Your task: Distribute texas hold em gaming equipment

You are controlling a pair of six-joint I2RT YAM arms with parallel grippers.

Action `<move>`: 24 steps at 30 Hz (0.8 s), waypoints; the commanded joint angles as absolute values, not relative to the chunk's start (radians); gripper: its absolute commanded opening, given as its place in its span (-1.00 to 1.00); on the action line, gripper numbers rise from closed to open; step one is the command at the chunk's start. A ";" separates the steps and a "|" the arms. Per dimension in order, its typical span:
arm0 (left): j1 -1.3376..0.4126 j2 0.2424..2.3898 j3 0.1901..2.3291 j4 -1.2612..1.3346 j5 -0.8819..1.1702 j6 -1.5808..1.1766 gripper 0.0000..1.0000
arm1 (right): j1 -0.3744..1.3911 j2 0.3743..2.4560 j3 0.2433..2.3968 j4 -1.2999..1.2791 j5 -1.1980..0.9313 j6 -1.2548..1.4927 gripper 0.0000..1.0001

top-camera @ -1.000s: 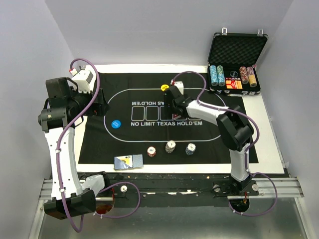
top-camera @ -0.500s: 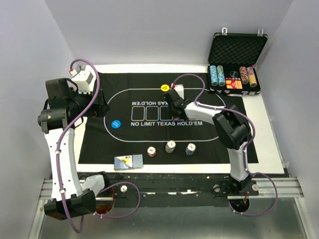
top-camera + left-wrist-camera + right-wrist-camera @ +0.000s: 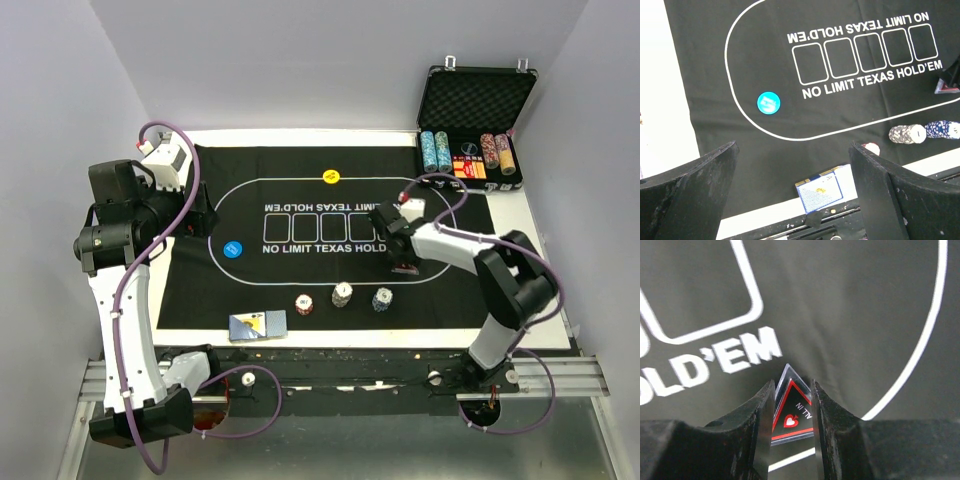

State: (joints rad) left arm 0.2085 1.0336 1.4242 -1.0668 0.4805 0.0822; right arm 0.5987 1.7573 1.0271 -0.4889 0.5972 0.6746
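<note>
The left gripper (image 3: 793, 150) hangs above the left part of the black mat (image 3: 260, 285). Its two fingers (image 3: 705, 190) are spread wide apart and nothing is between them. In the left wrist view the blue button (image 3: 768, 102) lies flat on the mat ahead of the fingers, just inside the white oval line. The blue-backed playing cards (image 3: 821, 192) lie at the near edge of the mat, between the two fingers in that view but not touching them.

To the right of the cards, three short chip stacks stand in a row on the near side of the mat: the red chip stack (image 3: 304, 303), then the white chip stack (image 3: 342, 295), then the blue chip stack (image 3: 382, 299). The yellow button (image 3: 330, 176) lies on the far side of the mat, well apart from both grippers.

More to the right, the right gripper (image 3: 792, 390) is low over the mat, near the end of the printed words. Its fingers (image 3: 757, 425) are closed on the dark red triangular marker (image 3: 791, 416), one finger on each side, and the tip of the marker points away from the wrist. I cannot tell if the marker touches the mat.

At the far right corner the case (image 3: 475, 100) stands open with rows of chips inside.
</note>
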 commanded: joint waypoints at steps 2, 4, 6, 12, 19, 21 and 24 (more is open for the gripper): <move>0.215 1.022 1.424 -1.083 0.483 0.086 0.98 | 0.554 1.632 0.862 -0.653 0.626 0.869 -0.23; 0.215 1.025 1.428 -1.085 0.483 0.083 0.98 | 0.548 1.599 0.857 -0.684 0.607 0.896 -0.24; 0.215 1.029 1.436 -1.092 0.488 0.086 0.98 | 0.545 1.577 0.879 -0.756 0.626 0.936 -0.24; 0.215 1.032 1.437 -1.088 0.489 0.097 0.98 | 0.537 1.477 0.882 -0.818 0.681 0.956 -0.16; 0.215 1.034 1.408 -1.078 0.500 0.089 0.98 | 0.584 1.361 1.026 -0.691 0.496 0.735 0.33; 0.215 1.032 1.401 -1.078 0.502 0.091 0.98 | 0.685 1.345 1.083 -0.644 0.477 0.669 0.51; 0.215 1.032 1.390 -1.078 0.500 0.091 0.98 | 0.881 1.409 1.221 -0.663 0.534 0.603 0.62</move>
State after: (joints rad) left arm 0.2085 1.0378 1.4082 -1.0805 0.4835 0.0860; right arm 0.6846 1.3762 1.0763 -0.7162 0.5453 0.7353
